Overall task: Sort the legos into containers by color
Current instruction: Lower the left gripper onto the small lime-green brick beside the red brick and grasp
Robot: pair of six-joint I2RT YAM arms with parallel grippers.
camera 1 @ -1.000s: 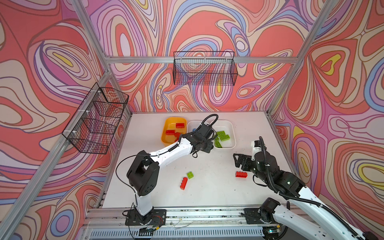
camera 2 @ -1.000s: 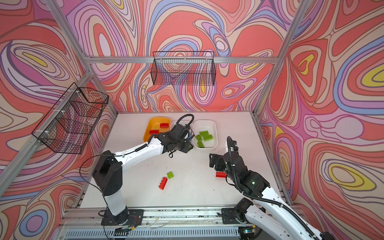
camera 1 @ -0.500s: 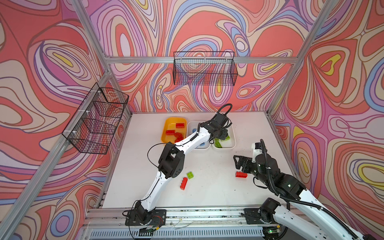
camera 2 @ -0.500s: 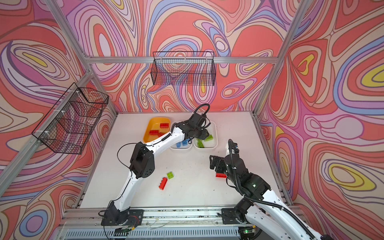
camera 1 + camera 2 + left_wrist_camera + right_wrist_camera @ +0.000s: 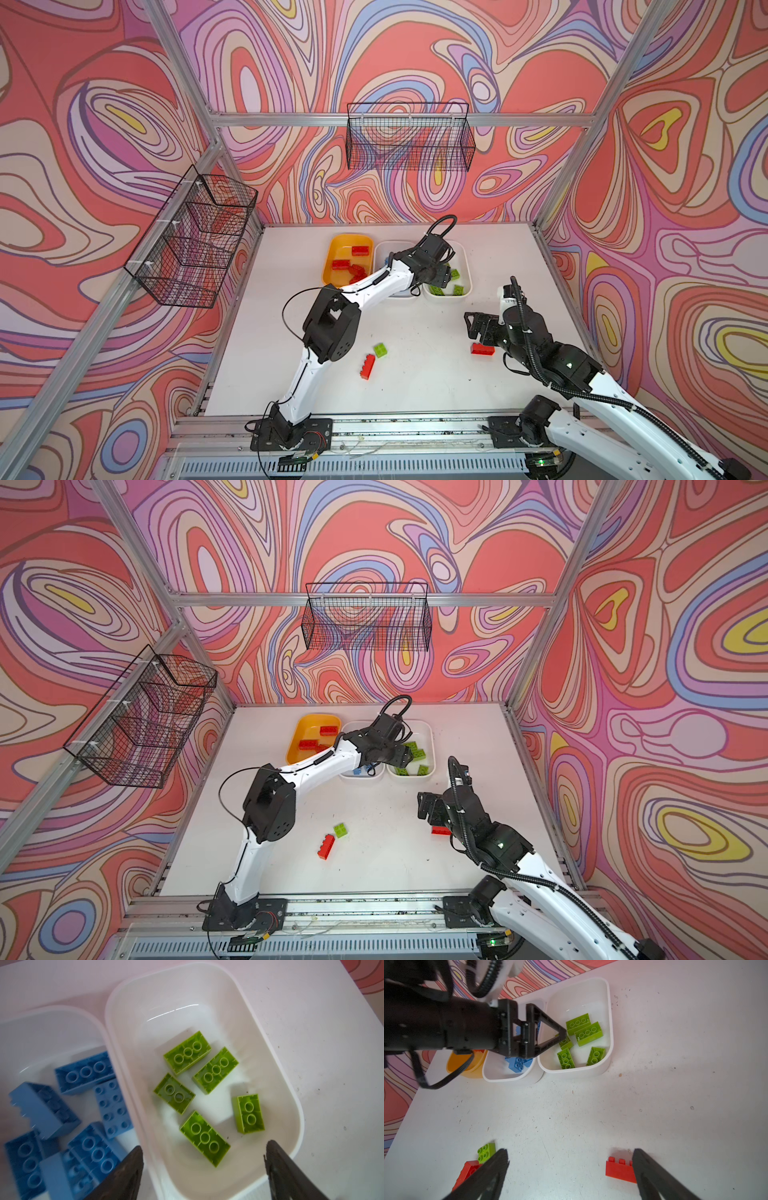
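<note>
Left arm [image 5: 370,289] reaches far forward, elbow raised; left gripper [image 5: 203,1147] tilts downward, jaws apart. Right arm [image 5: 623,411] bends low; right gripper [image 5: 571,1153] gapes wide (both empty).

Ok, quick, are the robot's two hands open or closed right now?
Left hand: open, holding nothing.
Right hand: open, holding nothing.

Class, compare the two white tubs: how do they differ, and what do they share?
The middle white tub holds blue bricks, the end white tub green bricks. The middle one sits beside the yellow tub; the end one does not. Both are white, rounded, alike in size.
</note>
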